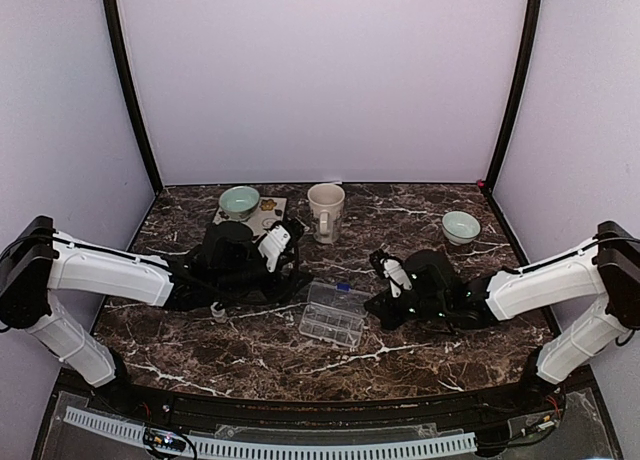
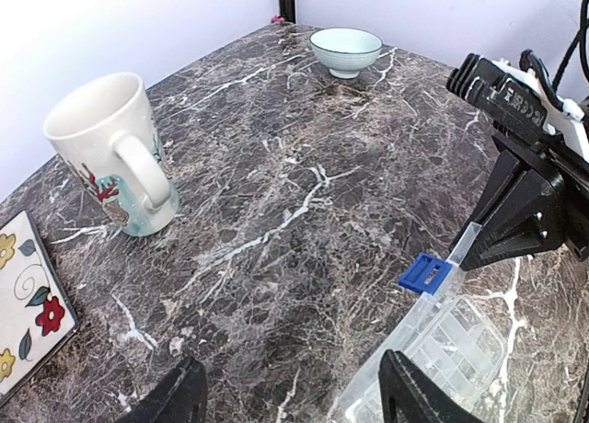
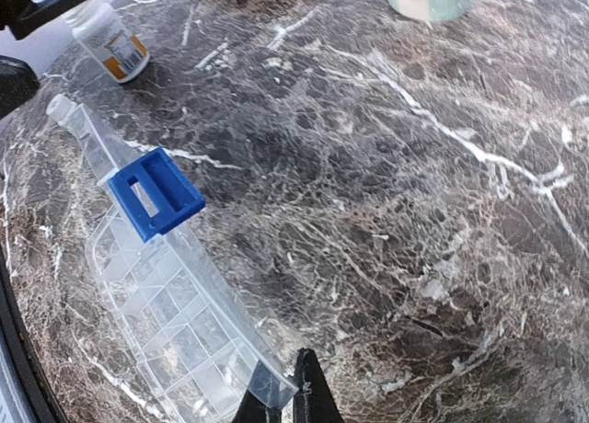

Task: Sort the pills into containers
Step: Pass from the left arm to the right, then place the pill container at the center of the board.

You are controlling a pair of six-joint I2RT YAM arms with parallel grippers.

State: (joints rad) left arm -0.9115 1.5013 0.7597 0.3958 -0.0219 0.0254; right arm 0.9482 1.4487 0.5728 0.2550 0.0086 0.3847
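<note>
Tray (image 1: 335, 315) sits on the table (image 1: 420, 370) at mid-width, somewhat toward the near edge, between the two grippers. Its lid (image 2: 465, 244) is lifted off the base and stands tilted. The blue latch (image 3: 156, 193) is on the lid's free edge.

Right gripper (image 3: 281, 400): jaws closed, pinching a corner of the clear lid. The left wrist view confirms this, with the black fingertips meeting on the lid's thin edge just beyond the latch.

Left gripper (image 2: 294, 400): jaws spread wide with the end of the clear lid between them. Its right finger (image 2: 409, 391) is just beside the tray's left end; I cannot tell whether they touch.

Mug (image 1: 325, 212) stands upright near the far edge, about mid-width. One pale bowl (image 1: 240, 200) is at the far left, on a flowered tile (image 1: 268, 215). A second bowl (image 1: 460, 226) is at the far right, well apart from the tray.

A small white bottle (image 3: 110, 39) with an orange label stands left of the tray, by the left arm.

Compartment contents: cannot tell.
</note>
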